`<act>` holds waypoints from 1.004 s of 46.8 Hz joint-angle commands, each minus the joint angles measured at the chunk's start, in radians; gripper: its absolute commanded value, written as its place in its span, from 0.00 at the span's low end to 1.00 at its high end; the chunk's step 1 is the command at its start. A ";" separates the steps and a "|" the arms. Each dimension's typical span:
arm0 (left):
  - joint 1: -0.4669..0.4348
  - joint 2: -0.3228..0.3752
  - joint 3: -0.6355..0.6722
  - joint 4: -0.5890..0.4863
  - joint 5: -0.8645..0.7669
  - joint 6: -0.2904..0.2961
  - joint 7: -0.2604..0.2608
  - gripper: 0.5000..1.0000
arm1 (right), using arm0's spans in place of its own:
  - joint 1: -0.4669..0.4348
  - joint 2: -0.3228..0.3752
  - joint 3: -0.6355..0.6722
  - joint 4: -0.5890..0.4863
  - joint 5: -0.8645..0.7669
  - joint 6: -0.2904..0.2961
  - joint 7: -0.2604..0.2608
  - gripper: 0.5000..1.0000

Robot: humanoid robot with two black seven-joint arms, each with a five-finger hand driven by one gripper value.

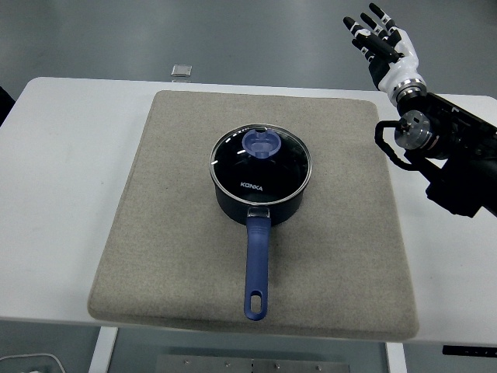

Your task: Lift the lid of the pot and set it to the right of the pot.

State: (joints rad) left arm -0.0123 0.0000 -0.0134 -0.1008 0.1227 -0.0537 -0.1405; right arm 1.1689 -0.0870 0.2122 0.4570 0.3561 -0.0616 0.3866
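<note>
Our right hand (pixel 386 48): white shell, black fingers, black tips
Our wrist (pixel 411 130): silver disc, black cable loop
Our forearm (pixel 464 167): black casing

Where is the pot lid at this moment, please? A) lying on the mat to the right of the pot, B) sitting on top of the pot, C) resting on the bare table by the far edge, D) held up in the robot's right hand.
B: the glass lid with its blue knob sits on the pot, while the right hand is raised, open and empty, far off to the right.
</note>
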 commanded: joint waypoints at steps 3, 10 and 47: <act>0.000 0.000 0.000 0.000 0.000 0.000 0.001 1.00 | 0.003 -0.002 0.001 0.000 0.001 0.000 0.000 0.80; 0.000 0.000 0.000 0.000 0.000 0.000 0.001 1.00 | 0.006 -0.002 0.001 0.000 0.001 -0.006 0.000 0.80; 0.000 0.000 0.001 0.000 0.000 0.000 0.001 1.00 | -0.052 -0.007 -0.007 0.000 -0.003 -0.001 0.001 0.80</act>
State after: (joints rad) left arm -0.0124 0.0000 -0.0127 -0.1010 0.1227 -0.0537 -0.1399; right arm 1.1183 -0.0941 0.2094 0.4571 0.3544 -0.0640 0.3867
